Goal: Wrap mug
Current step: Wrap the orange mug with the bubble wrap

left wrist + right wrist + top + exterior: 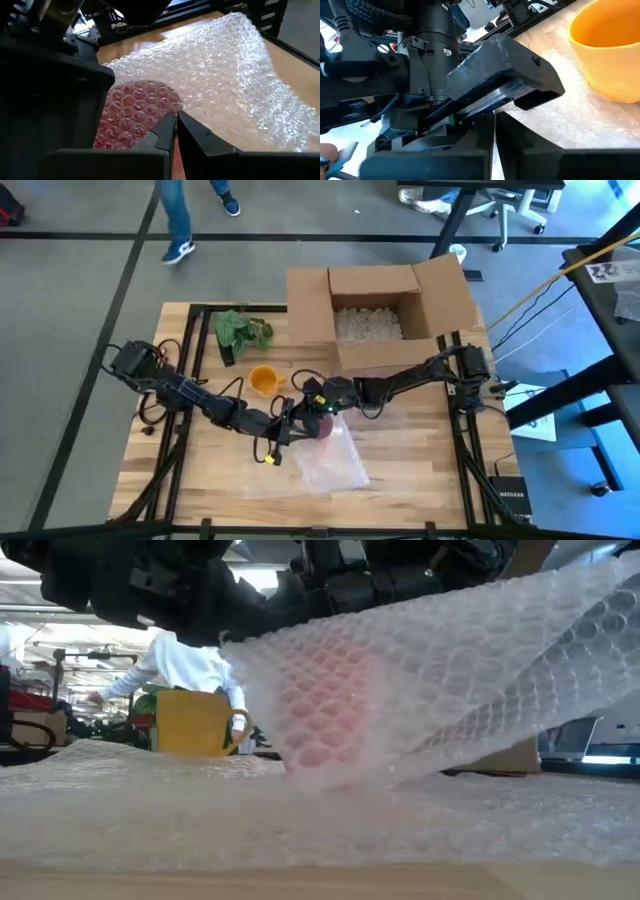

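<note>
A red mug (322,426) stands mid-table under a sheet of clear bubble wrap (332,465). In the low view the wrap (450,670) rises off the table and drapes over the mug (325,705). My left gripper (176,120) is shut at the wrap right beside the mug (135,112). My right gripper (494,120) is shut just far of the mug, close to the left gripper's body (500,65). I cannot tell whether the right gripper touches the wrap. In the high view the left gripper (300,420) and the right gripper (318,398) meet over the mug. My left gripper pinches the bubble wrap between its two fingers where the sheet (187,107) comes down over the mug's side. Its own fingers hide whether it holds an edge or a fold. The fingers come in from the table's left. The held part is lifted over the mug, and the rest (240,85) lies on the table.
A yellow mug (265,380) stands upright just far-left of the grippers, on the table. An open cardboard box (375,320) holding white packing peanuts sits at the far edge, with a green leafy plant to its left. People walk on the floor beyond the table.
</note>
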Robot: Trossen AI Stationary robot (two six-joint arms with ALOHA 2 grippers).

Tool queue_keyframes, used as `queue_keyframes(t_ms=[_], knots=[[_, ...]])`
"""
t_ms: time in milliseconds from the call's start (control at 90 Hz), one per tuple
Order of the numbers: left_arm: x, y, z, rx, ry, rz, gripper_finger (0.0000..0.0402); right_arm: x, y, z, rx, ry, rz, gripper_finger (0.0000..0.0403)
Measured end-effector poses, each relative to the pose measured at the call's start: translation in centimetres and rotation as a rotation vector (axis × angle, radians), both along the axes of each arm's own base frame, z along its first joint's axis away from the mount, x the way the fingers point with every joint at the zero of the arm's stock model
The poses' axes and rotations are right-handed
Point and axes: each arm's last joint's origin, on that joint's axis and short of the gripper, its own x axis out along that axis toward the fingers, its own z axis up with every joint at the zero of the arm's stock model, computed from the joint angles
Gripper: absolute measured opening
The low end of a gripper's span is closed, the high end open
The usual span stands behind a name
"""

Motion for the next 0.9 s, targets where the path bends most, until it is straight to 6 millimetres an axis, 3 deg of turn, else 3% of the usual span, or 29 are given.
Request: queue_keyframes(t_ms=[700, 900], knots=[[-0.1, 0.1, -0.2, -0.002, 0.016, 0.006, 0.0, -0.9, 0.0, 3.7, -0.071, -0.032, 0.032, 0.0], [0.0, 0.0, -0.2, -0.017, 0.013, 0.002, 0.0, -2.0, -0.3, 4.9, -0.125, 0.041, -0.017, 0.0]])
